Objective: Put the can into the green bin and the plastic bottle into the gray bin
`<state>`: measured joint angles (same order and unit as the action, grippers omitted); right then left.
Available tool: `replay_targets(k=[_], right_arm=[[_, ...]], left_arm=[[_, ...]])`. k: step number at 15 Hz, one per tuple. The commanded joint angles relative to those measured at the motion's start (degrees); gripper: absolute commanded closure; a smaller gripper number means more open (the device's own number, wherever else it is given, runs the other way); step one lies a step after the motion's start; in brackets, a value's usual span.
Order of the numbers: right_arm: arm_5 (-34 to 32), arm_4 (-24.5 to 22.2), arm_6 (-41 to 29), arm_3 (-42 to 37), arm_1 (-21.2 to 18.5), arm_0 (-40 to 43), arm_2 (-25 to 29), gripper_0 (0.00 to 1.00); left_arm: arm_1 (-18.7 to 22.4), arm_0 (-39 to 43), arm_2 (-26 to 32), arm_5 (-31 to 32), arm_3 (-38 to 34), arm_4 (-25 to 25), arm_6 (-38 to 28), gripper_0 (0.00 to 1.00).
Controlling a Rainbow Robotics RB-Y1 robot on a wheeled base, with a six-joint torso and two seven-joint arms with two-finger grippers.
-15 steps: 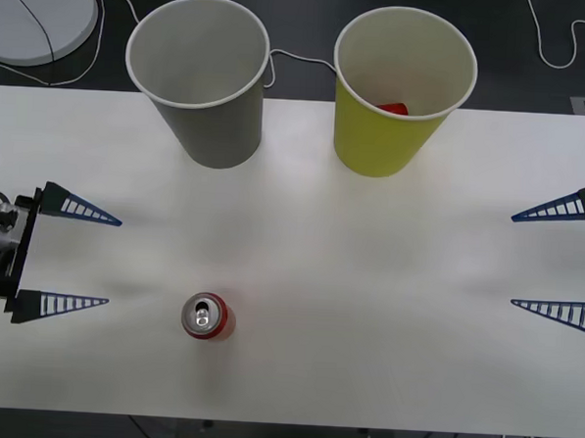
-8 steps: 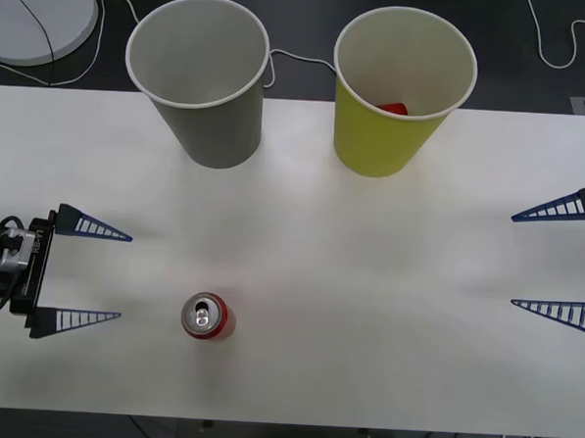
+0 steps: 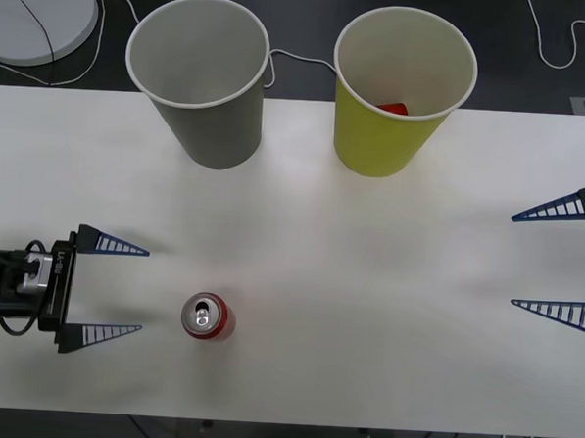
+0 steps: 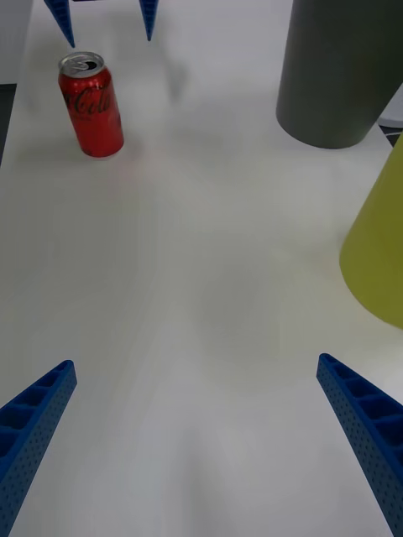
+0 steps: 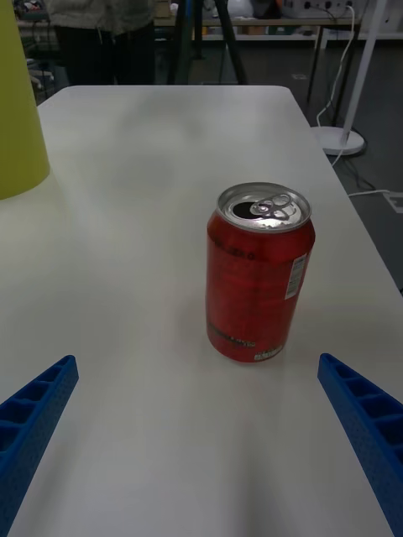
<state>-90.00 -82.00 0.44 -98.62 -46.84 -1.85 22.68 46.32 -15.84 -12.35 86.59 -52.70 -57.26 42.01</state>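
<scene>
Advancing toward the small red aluminium can [image 3: 208,317], left gripper [image 3: 112,290] spreads wide; light, dentable, best grasped mid-body.

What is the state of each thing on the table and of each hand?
can: upright on the table, opened, not held
green bin: upright, something red inside
gray bin: upright, nothing seen inside
left hand: open, beside the can
right hand: open, at the table's right edge

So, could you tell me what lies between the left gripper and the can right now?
Nothing: only bare white table separates the open left gripper from the upright can, as the front and left wrist views show.
</scene>
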Motion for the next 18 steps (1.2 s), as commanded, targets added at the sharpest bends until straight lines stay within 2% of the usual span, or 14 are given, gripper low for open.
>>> replay_targets(k=[1, 10, 18], right_arm=[[0.00, 0.00, 0.00, 0.00, 0.00, 0.00, 0.00, 0.00], [0.00, 0.00, 0.00, 0.00, 0.00, 0.00, 0.00, 0.00], [0.00, 0.00, 0.00, 0.00, 0.00, 0.00, 0.00, 0.00]], left_arm=[[-2.55, -0.15, -0.04, 0.60, 2.25, 0.04, 1.41, 0.00], [-8.70, -0.07, -0.04, 0.69, 6.03, -1.63, 3.69, 0.00], [-12.92, -0.07, -0.04, -1.25, 6.20, -3.48, 5.28, 0.00]])
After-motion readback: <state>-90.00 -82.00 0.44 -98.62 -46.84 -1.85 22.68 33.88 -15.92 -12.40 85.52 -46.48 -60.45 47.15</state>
